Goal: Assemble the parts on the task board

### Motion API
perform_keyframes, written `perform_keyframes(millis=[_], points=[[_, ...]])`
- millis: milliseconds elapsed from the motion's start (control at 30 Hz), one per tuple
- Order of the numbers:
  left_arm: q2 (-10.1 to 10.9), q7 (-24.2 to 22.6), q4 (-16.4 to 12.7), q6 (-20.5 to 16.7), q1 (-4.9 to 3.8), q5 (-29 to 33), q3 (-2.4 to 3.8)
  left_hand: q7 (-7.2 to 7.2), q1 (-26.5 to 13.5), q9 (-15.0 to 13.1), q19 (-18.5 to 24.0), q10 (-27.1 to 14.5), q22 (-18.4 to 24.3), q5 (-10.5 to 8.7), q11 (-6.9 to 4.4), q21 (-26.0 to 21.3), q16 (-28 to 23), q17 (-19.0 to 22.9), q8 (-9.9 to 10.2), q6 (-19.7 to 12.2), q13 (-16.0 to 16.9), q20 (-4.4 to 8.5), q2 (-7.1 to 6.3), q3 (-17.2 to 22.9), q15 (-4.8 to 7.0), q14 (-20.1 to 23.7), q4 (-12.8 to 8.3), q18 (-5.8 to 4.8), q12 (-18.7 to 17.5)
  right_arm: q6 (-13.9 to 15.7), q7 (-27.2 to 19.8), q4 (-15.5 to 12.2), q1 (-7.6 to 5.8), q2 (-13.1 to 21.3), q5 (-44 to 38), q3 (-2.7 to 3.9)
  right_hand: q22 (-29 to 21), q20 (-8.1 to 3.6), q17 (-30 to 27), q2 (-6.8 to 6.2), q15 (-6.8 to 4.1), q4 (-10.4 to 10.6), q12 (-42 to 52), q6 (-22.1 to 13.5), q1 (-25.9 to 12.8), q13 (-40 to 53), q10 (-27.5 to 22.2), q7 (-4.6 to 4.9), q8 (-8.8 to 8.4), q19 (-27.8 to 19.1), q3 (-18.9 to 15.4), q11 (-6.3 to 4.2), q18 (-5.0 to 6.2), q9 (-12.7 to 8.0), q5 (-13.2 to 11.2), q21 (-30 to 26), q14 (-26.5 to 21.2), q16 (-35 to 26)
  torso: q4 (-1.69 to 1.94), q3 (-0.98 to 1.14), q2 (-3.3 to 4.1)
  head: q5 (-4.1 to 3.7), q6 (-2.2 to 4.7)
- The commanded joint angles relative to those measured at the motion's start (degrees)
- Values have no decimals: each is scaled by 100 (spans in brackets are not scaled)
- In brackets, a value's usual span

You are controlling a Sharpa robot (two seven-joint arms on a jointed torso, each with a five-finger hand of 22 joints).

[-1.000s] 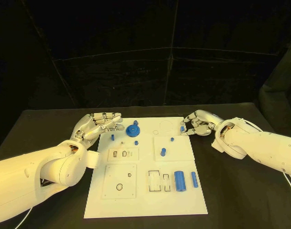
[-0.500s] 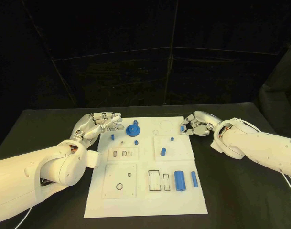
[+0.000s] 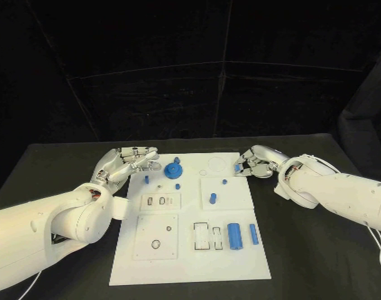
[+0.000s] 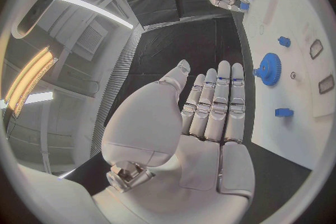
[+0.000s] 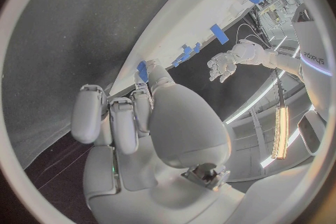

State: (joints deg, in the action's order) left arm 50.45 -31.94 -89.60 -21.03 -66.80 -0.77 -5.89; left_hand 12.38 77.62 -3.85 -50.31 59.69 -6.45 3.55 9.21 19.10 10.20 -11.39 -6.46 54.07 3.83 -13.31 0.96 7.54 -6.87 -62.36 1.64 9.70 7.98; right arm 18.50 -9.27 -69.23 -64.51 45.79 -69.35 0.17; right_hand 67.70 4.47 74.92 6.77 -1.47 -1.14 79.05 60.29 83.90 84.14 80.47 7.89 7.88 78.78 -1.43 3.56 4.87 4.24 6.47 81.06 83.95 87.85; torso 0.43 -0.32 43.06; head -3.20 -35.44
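Right robot hand (image 3: 255, 164) sits at the far right edge of the task board (image 3: 190, 262), fingers curled in around a small blue part (image 3: 239, 169). Looks pinched at the fingertips, though the contact itself is hard to make out; right wrist view shows the same blue piece (image 5: 142, 71) at the tips of the curled fingers (image 5: 125, 123), right against the board edge.

Left robot hand (image 3: 127, 161) is at the far left edge of the board, holding nothing. Left wrist view shows its fingers (image 4: 217, 106) straight and side by side, palm open, over the black worktop (image 3: 55, 169) just beside the board.

Parts on the board:
- blue gear (image 3: 173, 170) near the far end, just beside the left robot hand, not touching it
- small blue peg (image 3: 147, 179) between the gear and the left edge, nearest that hand
- short blue piece (image 3: 214, 199) mid-board, well apart from both hands
- large blue cylinder (image 3: 234, 236) and a slimmer blue bar (image 3: 253, 233) side by side on the near right, well apart from both hands
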Motion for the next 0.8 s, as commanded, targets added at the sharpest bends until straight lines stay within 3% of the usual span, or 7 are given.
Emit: perform_keyframes(millis=[33, 233, 400, 500, 600, 800], points=[[2, -9, -6, 52, -5, -31, 5, 21, -23, 6, -37, 10, 7, -25, 25, -26, -31, -8, 17, 12, -9, -7, 22, 5, -3, -48, -43, 83, -33, 382, 20, -64, -3, 15, 47, 0, 64, -19, 1132, 140, -63, -24, 76, 215, 29, -468, 232, -139, 48, 75, 69, -175, -66, 50, 122, 49, 521, 41, -2, -1, -3, -5, -5], [30, -9, -35, 38, -6, -31, 5, 24, -24, 7, -38, 6, 7, -25, 27, -27, -33, -9, 20, 10, -10, -7, 22, 7, -4, -48, -45, 83, -38, 710, 388, -427, -10, 167, 144, 5, 153, -50, 1179, 133, -89, 0, 129, 265, -148, -404, 285, -169, 41, 124, 154, -203, -84, 58, 172, 90, 532, 64, 1, -14, -21, -21, 23], [46, -11, -53, 25, -9, -31, 6, 29, -34, 8, -39, 1, 9, -26, 31, -27, -36, -11, 26, 6, -12, -8, 20, 6, -6, -50, -44, 82, -47, 768, 811, -925, -71, 280, 131, 12, 151, -55, 1185, 85, -89, 56, 125, 250, -298, -402, 289, -165, 12, 124, 149, -200, -84, 52, 147, 92, 533, 66, 4, -44, -64, -12, 18], [57, 4, -53, 44, -11, -29, 6, 28, -44, 8, -49, -1, 9, -26, 32, -23, -31, -18, 32, 4, -12, -6, 21, 8, -3, -71, -45, 84, -57, 809, 1164, -1234, -126, 261, -75, 14, 155, -56, 1191, 78, -90, 64, 129, 248, -326, -396, 294, -165, 5, 126, 156, -200, -84, 51, 144, 94, 535, 69, 13, -68, -96, 15, 12], [65, 19, -44, 55, -16, 17, 6, 27, -53, 8, -57, 2, 9, -26, 31, -20, -28, -23, 35, 5, -11, -5, 22, 10, 0, -86, -44, 85, -62, 761, 1560, -1484, -164, 172, -342, 15, 149, -57, 1185, 57, -90, 68, 120, 241, -356, -403, 289, -164, -7, 123, 161, -199, -83, 48, 131, 91, 533, 66, 41, -106, -126, 40, -4], [63, 11, 35, 81, -56, 85, 7, 25, -57, 8, -58, 3, 9, -27, 30, -19, -28, -24, 35, 6, -11, -5, 23, 10, 0, -88, -43, 85, -63, 591, 2120, -1695, -194, -216, -789, 13, 197, -57, 1173, 62, -89, 71, 106, 227, -371, -413, 280, -159, -22, 147, 182, -197, -92, 44, 123, 110, 531, 60, 104, -168, -186, 114, -99]])
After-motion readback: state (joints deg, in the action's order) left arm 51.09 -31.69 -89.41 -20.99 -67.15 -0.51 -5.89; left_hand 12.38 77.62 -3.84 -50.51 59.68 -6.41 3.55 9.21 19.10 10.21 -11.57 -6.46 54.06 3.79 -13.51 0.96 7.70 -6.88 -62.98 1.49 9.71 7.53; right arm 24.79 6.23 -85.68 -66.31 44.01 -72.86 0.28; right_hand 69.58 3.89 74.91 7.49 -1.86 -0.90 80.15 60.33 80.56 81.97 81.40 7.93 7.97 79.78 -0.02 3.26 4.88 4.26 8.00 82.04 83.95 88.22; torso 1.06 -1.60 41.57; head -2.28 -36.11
